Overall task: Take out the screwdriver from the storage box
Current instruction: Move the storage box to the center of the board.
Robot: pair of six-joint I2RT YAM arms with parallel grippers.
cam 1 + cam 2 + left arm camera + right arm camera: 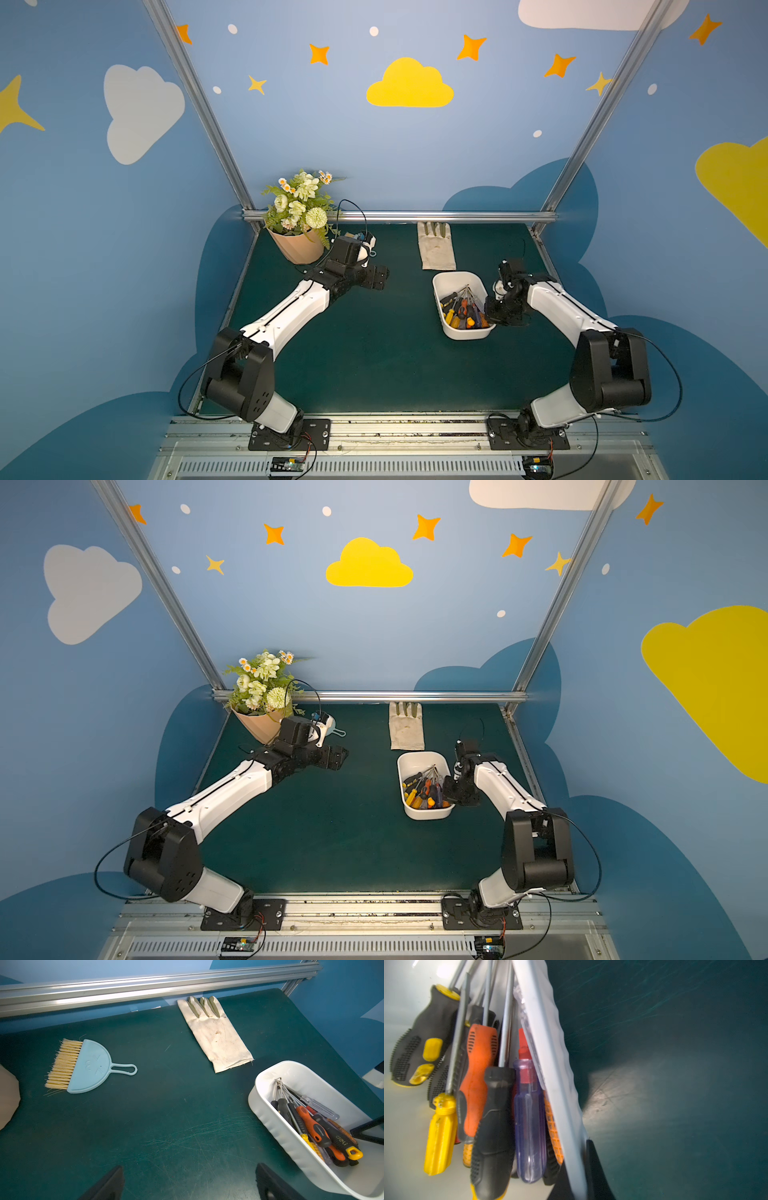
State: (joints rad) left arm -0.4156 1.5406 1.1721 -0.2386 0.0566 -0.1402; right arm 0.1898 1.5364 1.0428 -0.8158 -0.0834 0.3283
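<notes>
The screwdrivers (463, 309) are piled in the storage box (454, 281) at 3 o'clock on the tabletop (374, 353), handles toward 6 o'clock. Its 3 o'clock wall is pinched by the right fingers (593, 1167). The left fingers (108, 1184), spread wide, are seen well apart, at 9 o'clock from it.

In both top views the left arm (232, 787) hides most of the small light-blue plastic brush (340, 732). In the right wrist view the wall of the white plastic storage box (550, 1064) is blurred. The picture's edge cuts the metal shafts of the colour-handled screwdrivers (481, 1076), and the right gripper (576, 1180) shows only black finger edges.
</notes>
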